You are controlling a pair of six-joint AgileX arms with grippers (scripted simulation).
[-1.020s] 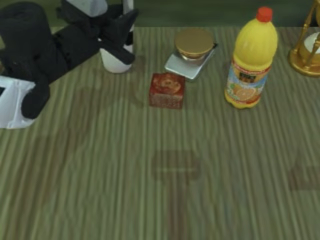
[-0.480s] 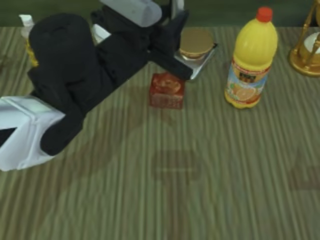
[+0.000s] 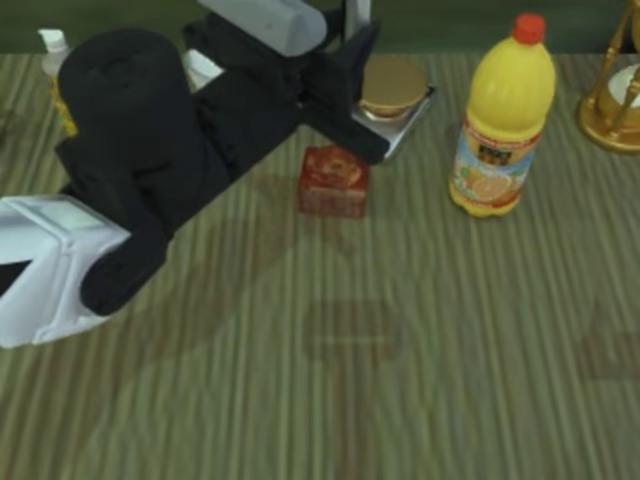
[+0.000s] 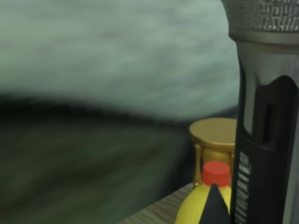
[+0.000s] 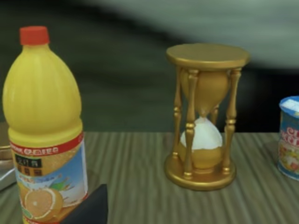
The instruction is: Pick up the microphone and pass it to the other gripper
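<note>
The microphone [image 4: 261, 140] fills one side of the left wrist view, held upright, with its silver mesh head above a silver collar and black handle. My left gripper [image 4: 252, 210] is shut on its handle; one black fingertip [image 4: 215, 205] shows beside it. From above, the left gripper [image 3: 350, 85] is raised high over the back of the table, between the red box and the scale, and the arm hides most of the microphone. My right gripper [image 5: 140, 219] is outside the top view. One of its dark fingertips [image 5: 91, 207] sits well off to the side, the jaws apart and empty.
At the back stand a yellow pump bottle [image 3: 55, 70], a white cup [image 3: 200, 68] mostly under the arm, a red box [image 3: 333, 180], a scale with a bronze bowl [image 3: 392, 85], an orange juice bottle [image 3: 503, 120] and a gold hourglass [image 3: 615, 100]. A blue-and-white tub [image 5: 289, 140] is beside the hourglass.
Over the last second the left arm rose towards the camera and swung right, from over the white cup to beside the scale. In the last half second it barely moved.
</note>
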